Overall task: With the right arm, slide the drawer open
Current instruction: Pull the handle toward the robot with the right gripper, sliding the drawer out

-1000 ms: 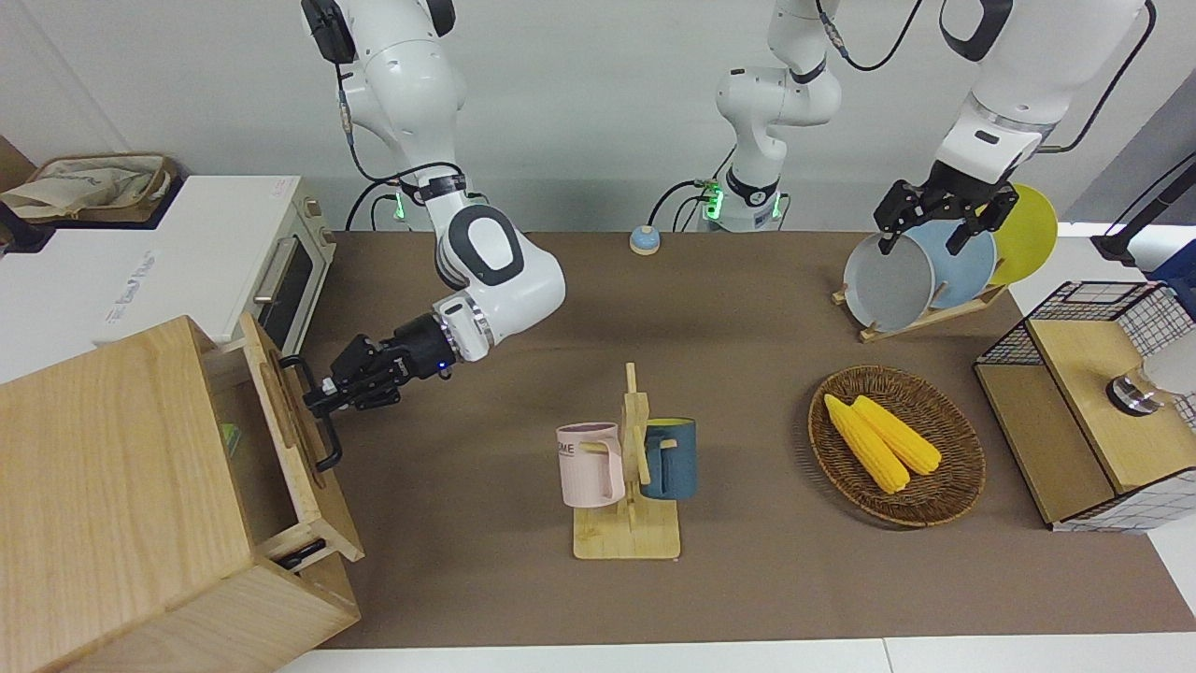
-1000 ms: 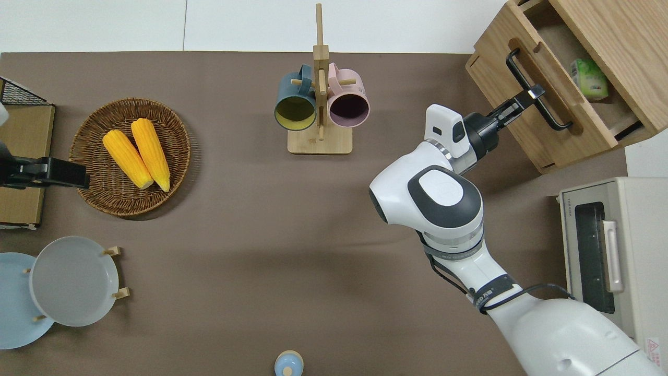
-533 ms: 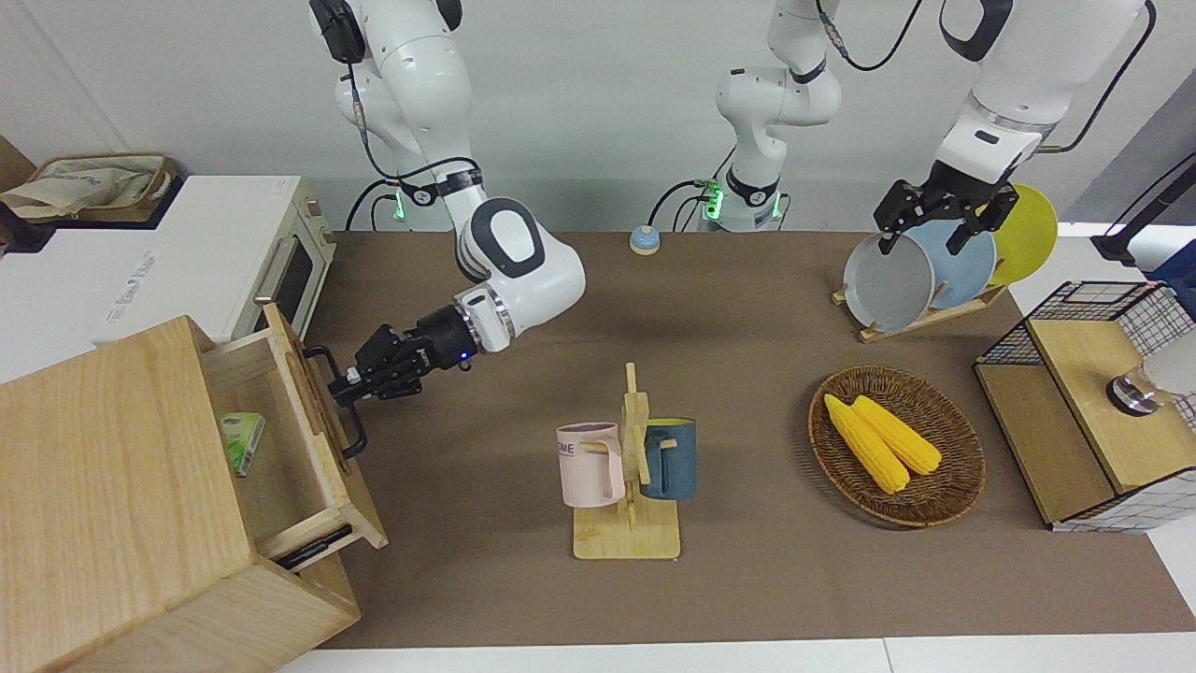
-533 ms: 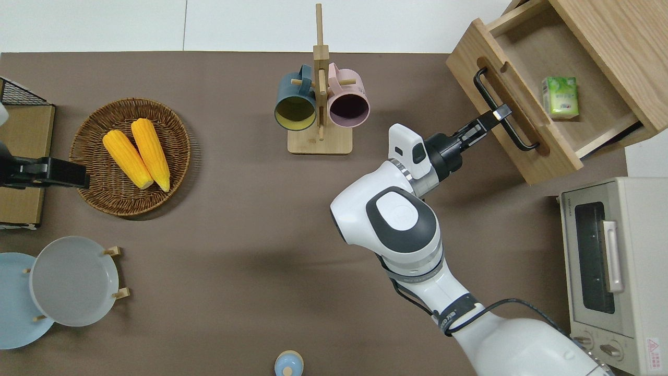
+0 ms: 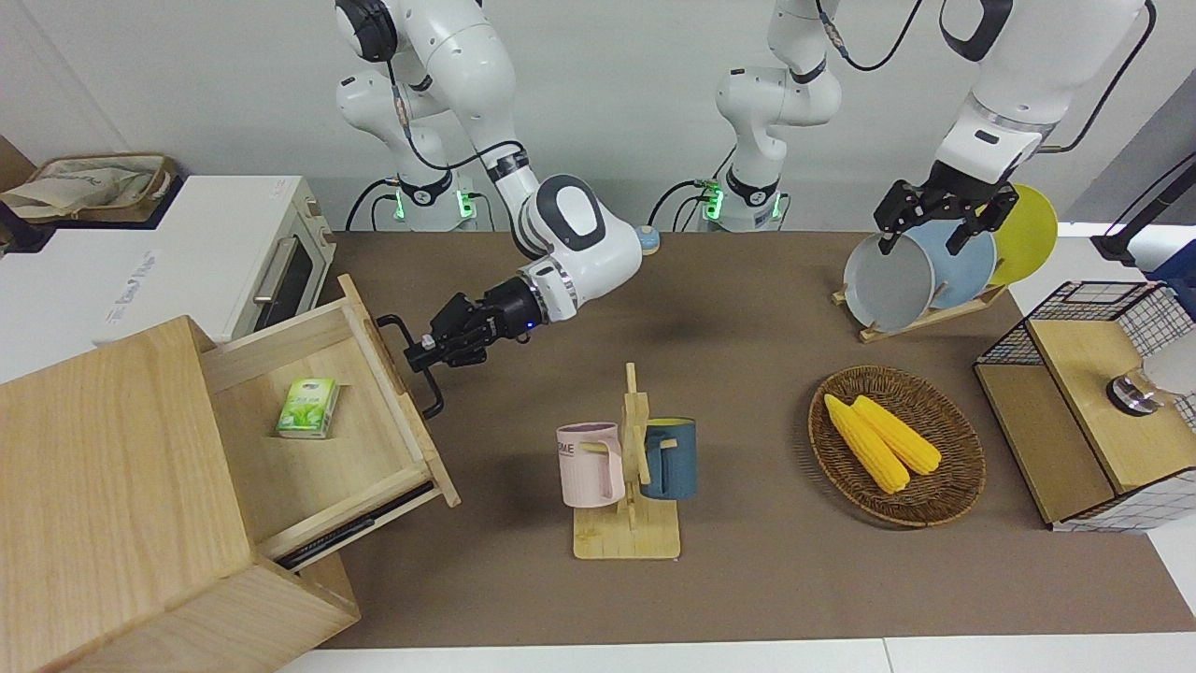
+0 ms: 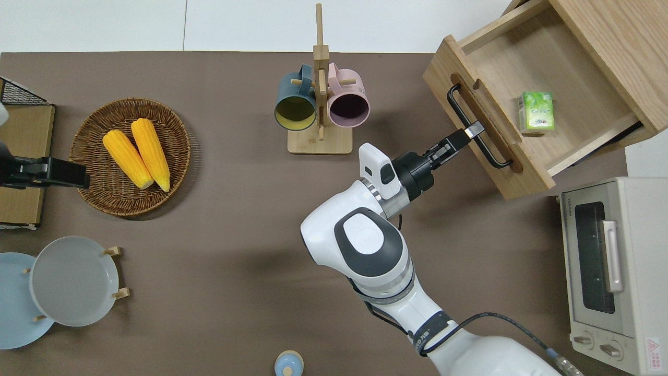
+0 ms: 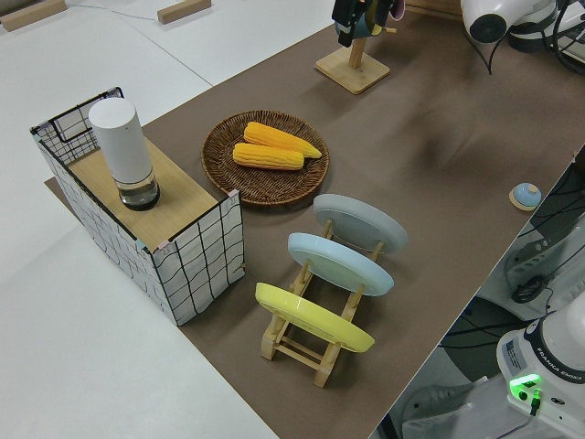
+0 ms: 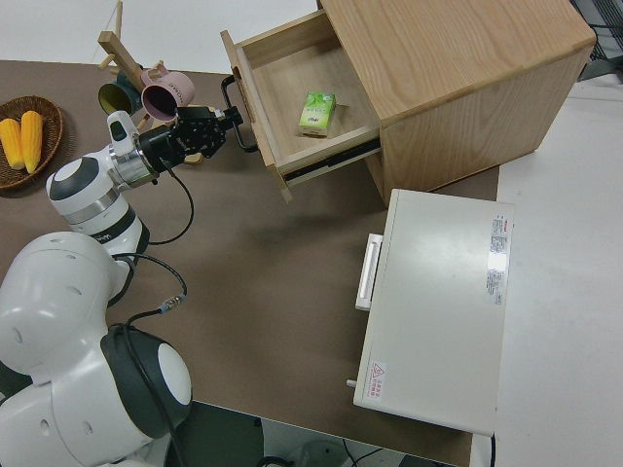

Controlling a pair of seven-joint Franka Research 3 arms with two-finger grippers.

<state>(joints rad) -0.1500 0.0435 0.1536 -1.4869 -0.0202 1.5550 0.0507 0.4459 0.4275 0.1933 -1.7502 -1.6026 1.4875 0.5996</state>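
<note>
The light-wood drawer [image 5: 336, 463] stands pulled well out of the pale wooden cabinet [image 5: 103, 486] at the right arm's end of the table. It also shows in the overhead view [image 6: 485, 73] and the right side view [image 8: 282, 73]. My right gripper [image 5: 425, 348] is shut on the drawer's black bar handle [image 5: 432, 397], near the bar's middle in the overhead view [image 6: 472, 129]. A small green packet [image 6: 536, 111] lies on the drawer floor. My left arm is parked, its gripper [image 5: 920, 241] open.
A wooden mug rack [image 5: 628, 523] with a pink and a blue mug stands near the drawer's front corner. A white toaster oven [image 6: 610, 271] sits beside the cabinet, nearer to the robots. A basket of corn [image 5: 944, 491], a plate rack [image 5: 878, 329] and a wire-mesh shelf [image 5: 1074, 477] stand toward the left arm's end.
My right gripper has drawn the handle toward the table's middle and the drawer has slid far out. The green packet has come fully into sight. The left arm has not moved.
</note>
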